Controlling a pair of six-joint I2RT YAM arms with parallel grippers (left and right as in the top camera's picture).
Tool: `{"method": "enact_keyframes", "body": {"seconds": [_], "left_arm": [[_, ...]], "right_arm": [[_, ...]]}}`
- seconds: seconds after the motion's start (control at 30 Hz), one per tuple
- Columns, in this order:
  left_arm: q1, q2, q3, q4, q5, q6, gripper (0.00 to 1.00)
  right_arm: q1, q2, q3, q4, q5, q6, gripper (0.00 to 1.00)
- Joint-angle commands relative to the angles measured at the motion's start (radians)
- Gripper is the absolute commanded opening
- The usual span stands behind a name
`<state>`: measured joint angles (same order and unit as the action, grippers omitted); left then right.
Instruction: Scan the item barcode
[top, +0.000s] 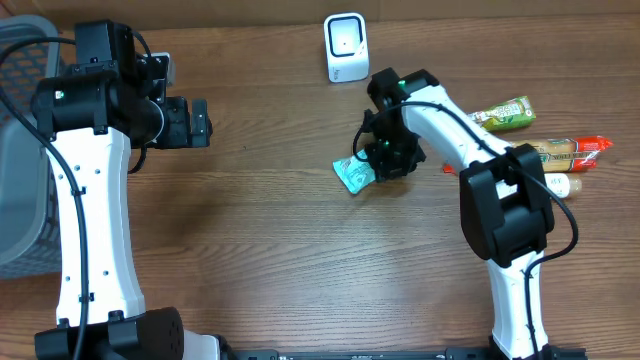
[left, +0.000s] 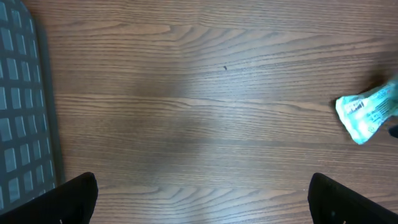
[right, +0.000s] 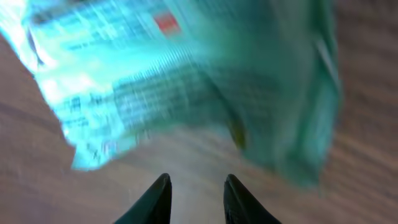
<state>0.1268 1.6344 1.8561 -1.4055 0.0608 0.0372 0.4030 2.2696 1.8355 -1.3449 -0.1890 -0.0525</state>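
The item, a teal printed packet (top: 352, 177), lies on the wooden table left of centre-right. My right gripper (top: 388, 152) hangs over its right end. In the right wrist view the packet (right: 180, 81) is a blurred mass just beyond my right gripper (right: 198, 186), whose fingers stand a narrow gap apart with only table between them. The white barcode scanner (top: 346, 47) stands at the table's far edge. My left gripper (top: 200, 122) is far to the left, wide open (left: 202, 205) and empty, and it sees the packet (left: 367, 113) at its right edge.
A grey basket (top: 18, 150) stands at the left edge, also in the left wrist view (left: 25, 93). Right of the right arm lie a green packet (top: 505, 113), an orange-red packet (top: 572, 150) and a white tube (top: 560, 185).
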Motion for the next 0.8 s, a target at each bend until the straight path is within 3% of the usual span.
{"method": "enact_keyframes", "body": {"seconds": [0.0,0.07,0.2,0.4,0.6,0.77], "left_arm": [[0.003,0.002,-0.002,0.0,0.01,0.023,1.0],[0.003,0.002,-0.002,0.0,0.01,0.023,1.0],[0.003,0.002,-0.002,0.0,0.01,0.023,1.0],[0.003,0.002,-0.002,0.0,0.01,0.023,1.0],[0.003,0.002,-0.002,0.0,0.01,0.023,0.99],[0.003,0.002,-0.002,0.0,0.01,0.023,1.0]], "right_arm": [[-0.012,-0.057,0.102,-0.066,-0.068,-0.008,0.31],[-0.013,-0.072,0.153,-0.109,-0.068,-0.019,0.34],[-0.023,-0.093,0.232,-0.115,-0.047,-0.074,0.64],[-0.075,-0.076,0.212,0.014,0.004,-0.243,0.89],[-0.125,-0.008,0.177,0.058,-0.148,-0.396,0.93],[-0.144,0.052,0.177,0.089,-0.227,-0.405,0.89]]}}
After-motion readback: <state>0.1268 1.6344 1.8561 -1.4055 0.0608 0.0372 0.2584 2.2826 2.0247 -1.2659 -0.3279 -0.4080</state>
